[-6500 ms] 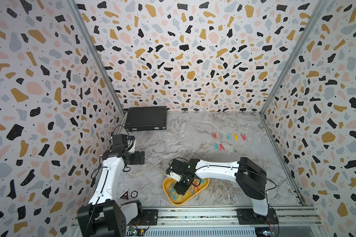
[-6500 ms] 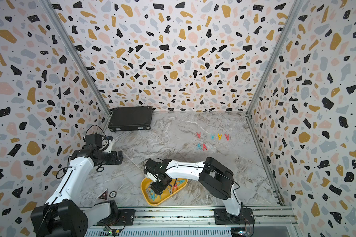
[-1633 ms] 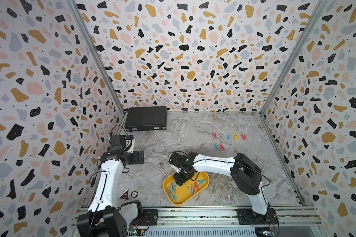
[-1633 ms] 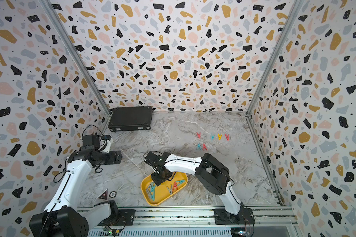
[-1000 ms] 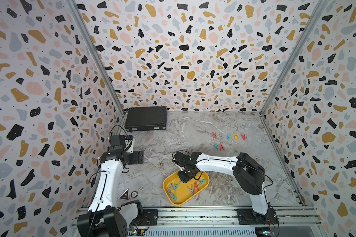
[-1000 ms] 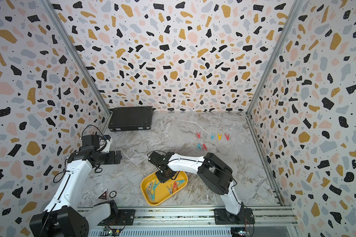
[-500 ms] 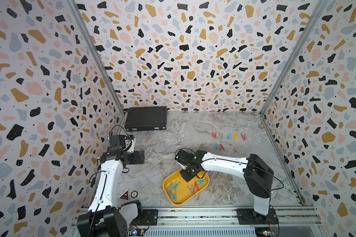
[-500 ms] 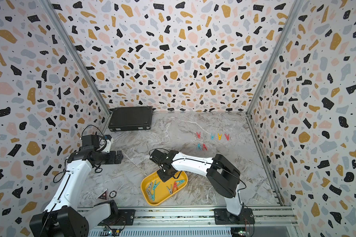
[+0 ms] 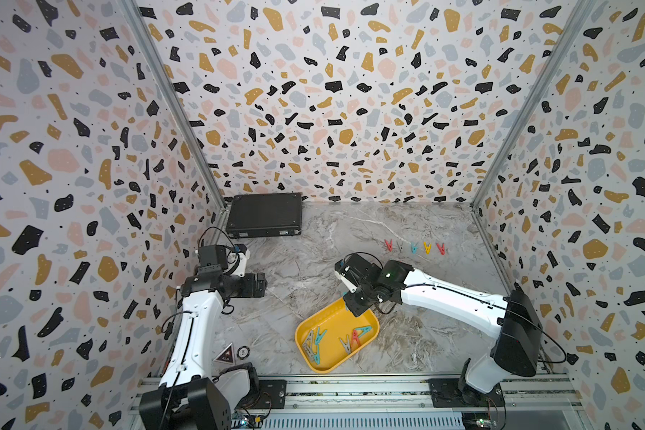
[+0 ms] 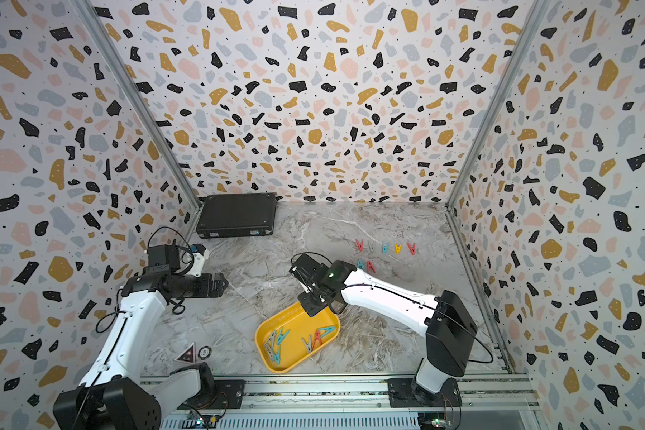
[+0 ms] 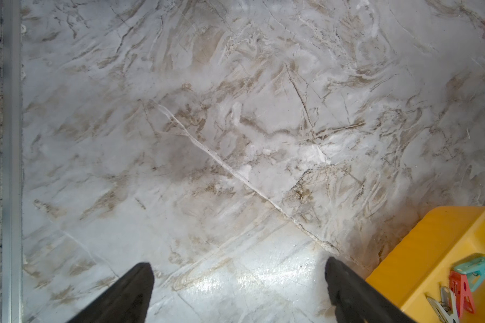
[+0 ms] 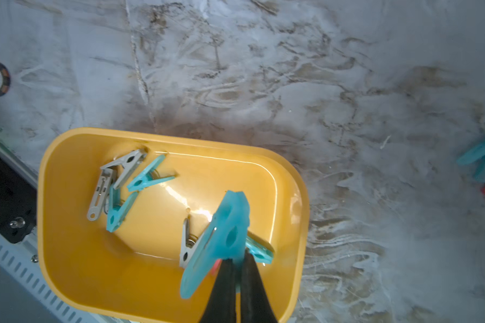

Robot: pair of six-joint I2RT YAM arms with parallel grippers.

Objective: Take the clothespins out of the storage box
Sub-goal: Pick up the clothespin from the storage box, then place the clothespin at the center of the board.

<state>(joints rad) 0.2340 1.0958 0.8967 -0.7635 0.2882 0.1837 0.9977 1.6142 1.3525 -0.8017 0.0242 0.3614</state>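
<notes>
Right gripper [image 12: 235, 261]: jaws clamped on one end of a teal clothespin [image 12: 224, 237], with the rest of the pin projecting past the fingertips. In the right wrist view the held pin sits over the interior of the storage box [image 12: 76, 251].

The storage box is a yellow tray lying at an angle on the marble table [image 10: 261, 268], near the front rail. Inside it, a cluster of grey and teal clothespins [image 10: 276, 342] lies at the near end. A grey, red and teal group [image 10: 319, 337] lies nearer the right gripper.

Further clothespins lie on the table well beyond the box: a row of five [image 10: 385, 247], with a teal and red pair [image 10: 365, 265] just in front.

Left gripper [image 11: 237, 263]: jaws spread wide, holding nothing, over bare table to the left of the box.

A black case [image 10: 237, 214] lies in the far left corner.
</notes>
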